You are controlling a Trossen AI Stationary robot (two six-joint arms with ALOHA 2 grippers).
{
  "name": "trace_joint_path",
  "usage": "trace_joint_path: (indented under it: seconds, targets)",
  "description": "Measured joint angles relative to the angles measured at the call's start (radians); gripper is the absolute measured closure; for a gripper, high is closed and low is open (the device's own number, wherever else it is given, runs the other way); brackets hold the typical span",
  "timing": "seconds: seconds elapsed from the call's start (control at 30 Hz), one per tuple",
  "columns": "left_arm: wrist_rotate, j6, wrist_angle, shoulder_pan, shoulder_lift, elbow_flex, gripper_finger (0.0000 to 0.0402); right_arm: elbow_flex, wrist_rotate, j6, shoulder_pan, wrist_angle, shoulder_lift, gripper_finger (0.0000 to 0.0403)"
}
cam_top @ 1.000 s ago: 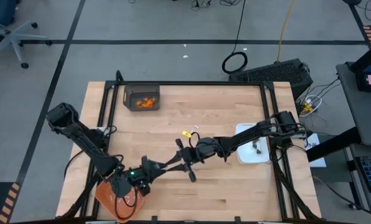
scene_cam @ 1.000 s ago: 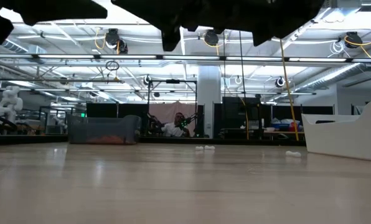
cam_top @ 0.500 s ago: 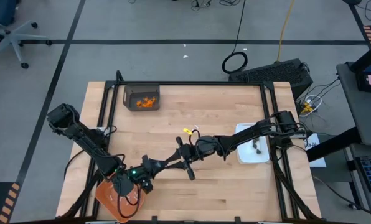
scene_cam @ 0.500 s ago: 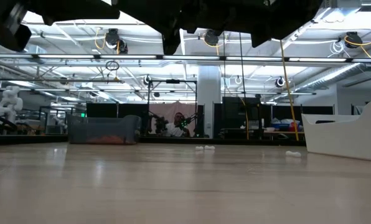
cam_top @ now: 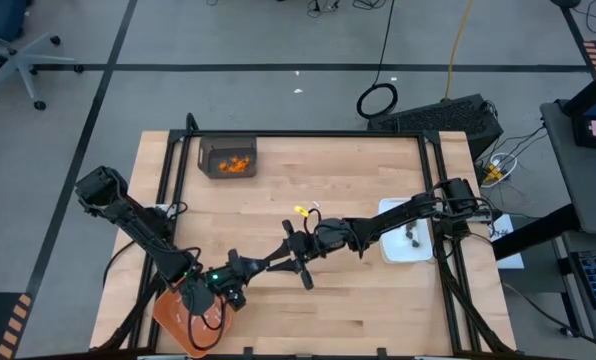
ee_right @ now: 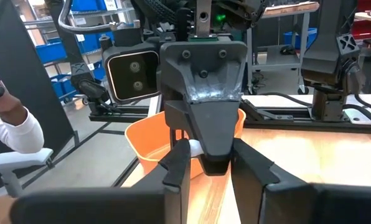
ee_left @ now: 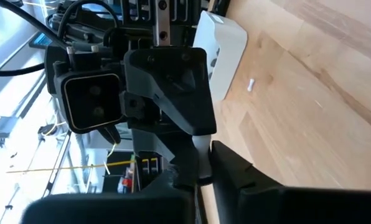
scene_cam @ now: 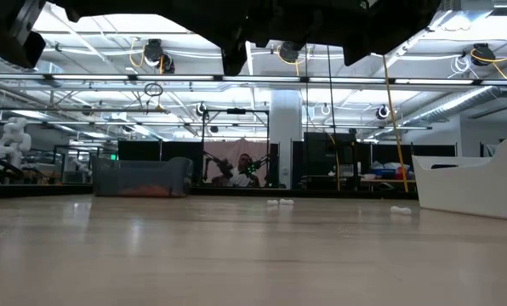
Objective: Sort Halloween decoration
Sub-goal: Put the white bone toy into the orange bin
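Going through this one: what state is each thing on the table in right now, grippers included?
Grey bin: upright, holding orange bits.
White dish: upright, a few dark bits inside.
Orange tray: under the left arm, contents mostly hidden.
White sticks: loose on the table.
Left gripper: raised, tip to tip with the right gripper over the table's middle.

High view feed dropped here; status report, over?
Left end effector, right end effector tip to tip mid-table. Orange bits in grey bin. Nothing in the way.
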Motion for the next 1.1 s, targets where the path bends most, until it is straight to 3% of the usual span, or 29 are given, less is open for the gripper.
trace_joint_path:
  seconds: [0.17,0.37,0.6,0.73,0.9,1.1]
  targets:
    - [-0.003,-0.001,0.023,0.0,0.0,0.0,0.0394,0.0,0.032,-0.001,0.002,0.0,0.0,0.0323]
    - [-0.004,-0.009,0.023,-0.002,0.0,-0.001,0.0394,0.002,0.047,0.002,0.003,-0.069,-0.006,0.0235]
    - [-0.013,-0.141,0.029,-0.023,0.0,-0.001,0.0394,0.002,0.054,0.001,0.007,-0.326,-0.065,0.0151]
    - [-0.017,-0.307,0.062,-0.027,0.0,-0.001,0.0394,0.002,0.111,-0.005,0.032,-0.443,-0.063,0.0137]
    - [-0.044,-0.606,0.112,-0.027,0.0,-0.001,0.0395,0.002,0.189,-0.035,0.087,-0.468,-0.03,0.0141]
    - [-0.086,-1.023,0.123,-0.027,0.0,-0.001,0.0395,0.002,0.388,-0.08,0.15,-0.468,-0.015,0.0152]
